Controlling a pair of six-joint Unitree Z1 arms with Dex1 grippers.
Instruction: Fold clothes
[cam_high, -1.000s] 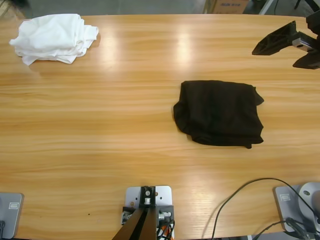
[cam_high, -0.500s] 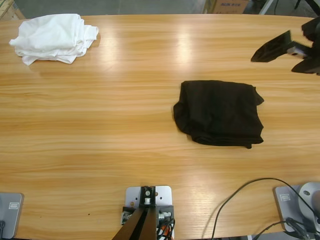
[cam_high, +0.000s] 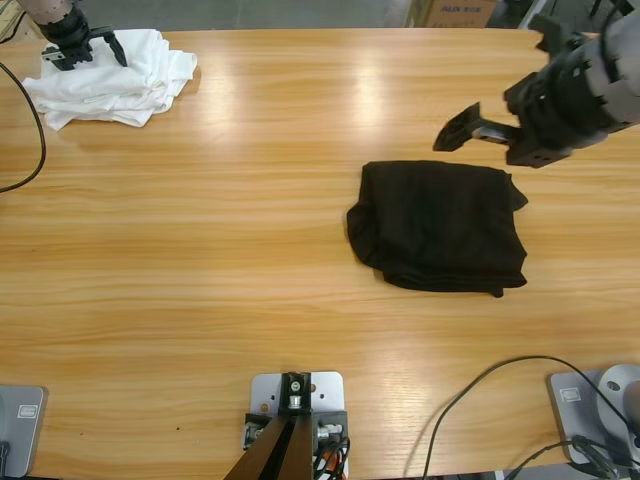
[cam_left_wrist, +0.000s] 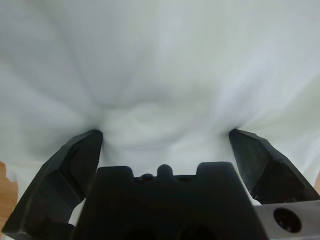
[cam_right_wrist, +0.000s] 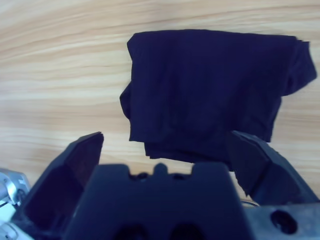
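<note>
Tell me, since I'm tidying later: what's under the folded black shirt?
The black shirt lies folded on the bare wooden table; wood shows all around it. Whatever sits beneath its layers is covered.

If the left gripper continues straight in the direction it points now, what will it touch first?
Most likely the white garment bundle: it fills the left wrist view just beyond the open left gripper, apparently very near, though exact depth is unclear.

white bundle (cam_high: 105, 76) far left, shirt (cam_high: 440, 226) right.

black shirt (cam_high: 438, 226) collar and logo folded from sight, white garments (cam_left_wrist: 165, 65) overrunning frame
</note>
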